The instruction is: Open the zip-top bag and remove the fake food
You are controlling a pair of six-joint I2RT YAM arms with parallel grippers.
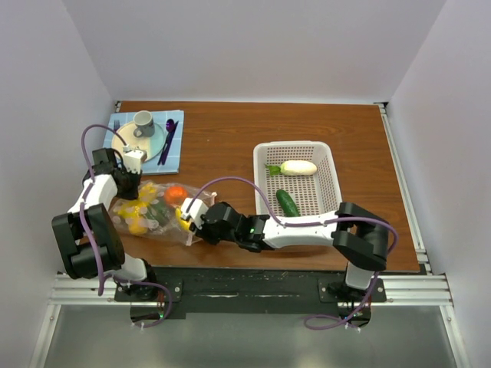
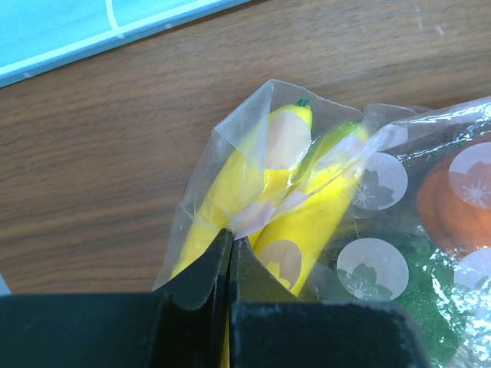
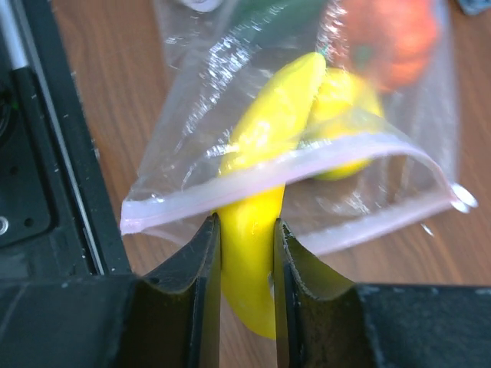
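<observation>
The zip-top bag [image 1: 149, 213] lies on the table at the front left, and its pinkish zipper mouth [image 3: 307, 157] gapes toward my right gripper. My right gripper [image 3: 247, 226] is shut on a yellow banana [image 3: 249, 268] that sticks halfway out of that mouth. Deeper inside are an orange tomato [image 3: 391, 38] and another yellow piece [image 3: 345, 96]. At the bag's closed end my left gripper [image 2: 230, 236] is shut on a fold of the plastic, just above two yellow pieces of fake food [image 2: 307, 222]. From above, the left gripper [image 1: 129, 186] and right gripper [image 1: 186, 217] sit at opposite ends of the bag.
A white mesh basket [image 1: 331, 172] stands to the right and holds a cream-white piece [image 1: 299, 167] and a green cucumber [image 1: 288, 203]. A blue mat [image 1: 175, 153] at the back left carries a plate, a grey cup [image 1: 143, 123] and purple cutlery.
</observation>
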